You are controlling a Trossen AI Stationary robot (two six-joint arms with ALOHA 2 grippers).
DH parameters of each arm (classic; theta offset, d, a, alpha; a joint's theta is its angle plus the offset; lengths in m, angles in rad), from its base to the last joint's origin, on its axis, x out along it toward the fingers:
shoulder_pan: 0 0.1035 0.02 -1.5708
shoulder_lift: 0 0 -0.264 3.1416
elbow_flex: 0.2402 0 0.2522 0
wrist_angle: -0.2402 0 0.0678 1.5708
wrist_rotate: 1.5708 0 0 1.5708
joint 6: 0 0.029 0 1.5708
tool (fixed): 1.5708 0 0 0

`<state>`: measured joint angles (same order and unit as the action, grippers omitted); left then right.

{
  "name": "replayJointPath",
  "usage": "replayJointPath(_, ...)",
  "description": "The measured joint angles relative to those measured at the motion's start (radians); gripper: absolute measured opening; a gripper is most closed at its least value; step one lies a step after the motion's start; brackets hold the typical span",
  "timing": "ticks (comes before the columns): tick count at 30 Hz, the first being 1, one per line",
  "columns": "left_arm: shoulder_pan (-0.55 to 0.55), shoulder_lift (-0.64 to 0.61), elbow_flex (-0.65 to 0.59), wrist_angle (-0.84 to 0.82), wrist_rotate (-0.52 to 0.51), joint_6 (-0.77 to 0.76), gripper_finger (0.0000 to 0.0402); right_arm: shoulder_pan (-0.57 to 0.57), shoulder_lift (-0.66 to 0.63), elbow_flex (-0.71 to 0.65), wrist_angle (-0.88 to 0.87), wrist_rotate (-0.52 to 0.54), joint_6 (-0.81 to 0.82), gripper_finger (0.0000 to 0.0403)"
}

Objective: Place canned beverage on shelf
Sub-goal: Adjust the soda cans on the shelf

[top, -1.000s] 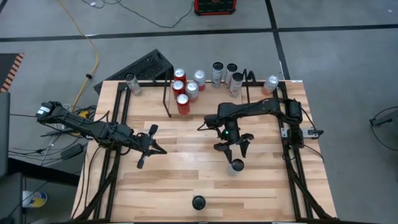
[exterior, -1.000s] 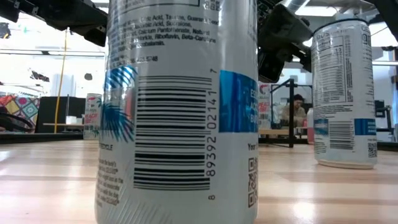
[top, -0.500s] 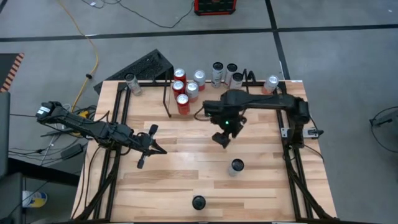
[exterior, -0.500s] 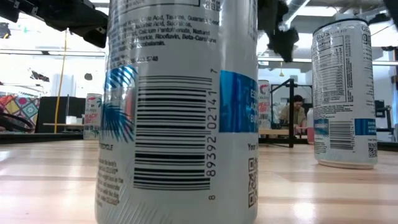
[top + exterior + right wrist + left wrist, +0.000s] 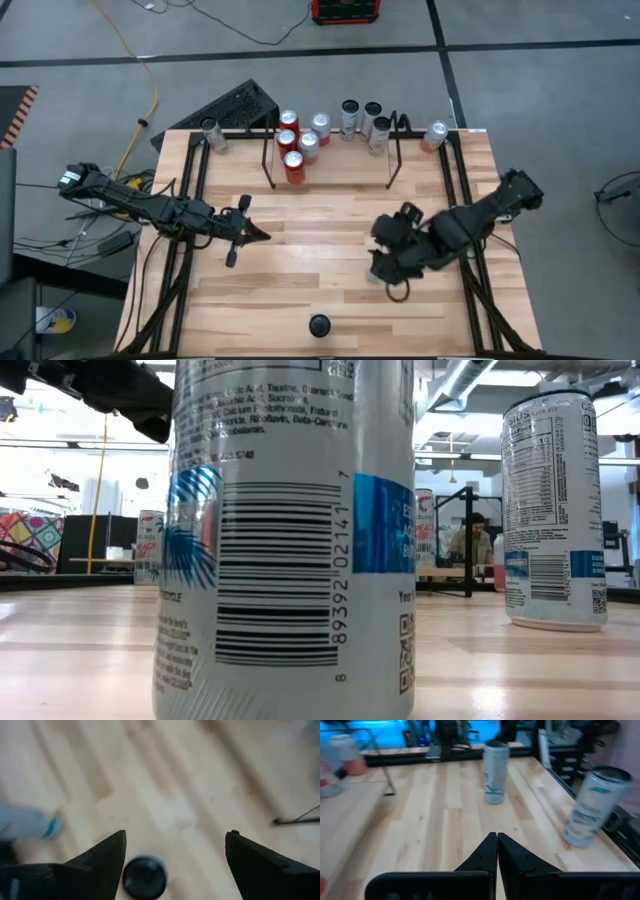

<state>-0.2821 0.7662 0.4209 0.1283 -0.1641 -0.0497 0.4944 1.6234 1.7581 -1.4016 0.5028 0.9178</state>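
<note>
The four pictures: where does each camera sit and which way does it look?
High view: overhead, slanting down; both arms, shelf, left end effector.
Low view: table height, looking level past a near can.
Left wrist view: over its shut fingers, across the table.
Right wrist view: down between open fingers at a black disc.
Shared: high and right wrist views show the table.

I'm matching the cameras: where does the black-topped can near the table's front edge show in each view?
High: black-topped can, bottom centre.
Low: fills the foreground.
Left wrist: nearer of two cans beyond the left hand.
Right wrist: probably the pale can at the left edge.
Shared landmark: the wooden table.
</note>
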Motion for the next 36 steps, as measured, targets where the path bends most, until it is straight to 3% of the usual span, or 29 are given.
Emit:
replayJointPath(6,0.000,0.000,0.000,0.022,-0.105,-0.034,0.0000,-0.020,-0.069,-0.066,0.047,0.252,-0.033,0.0289)
replayJointPath(12,0.004,0.000,0.000,0.021,-0.200,-0.063,0.0000,-0.253,-0.153,-0.086,0.178,0.278,-0.282,0.0269)
replayJointPath(14,0.003,0.000,0.000,0.020,-0.198,-0.080,0.0000,-0.377,-0.176,-0.086,0.256,0.207,-0.379,0.0266)
replayJointPath(18,0.002,0.000,0.000,0.012,-0.184,-0.097,0.0000,-0.650,-0.183,-0.086,0.466,-0.074,-0.528,0.0265)
replayJointPath(23,0.002,0.000,0.000,0.008,-0.184,-0.105,0.0000,-0.936,-0.116,-0.086,0.614,-0.301,-0.580,0.0265)
replayJointPath(29,0.002,0.000,0.000,-0.030,-0.194,-0.092,0.0000,-1.126,0.036,-0.028,0.589,-0.377,-0.629,0.0265)
replayJointPath(36,0.002,0.000,0.000,-0.032,-0.329,-0.035,0.0000,-1.222,0.221,0.177,0.519,-0.398,-0.659,0.0265)
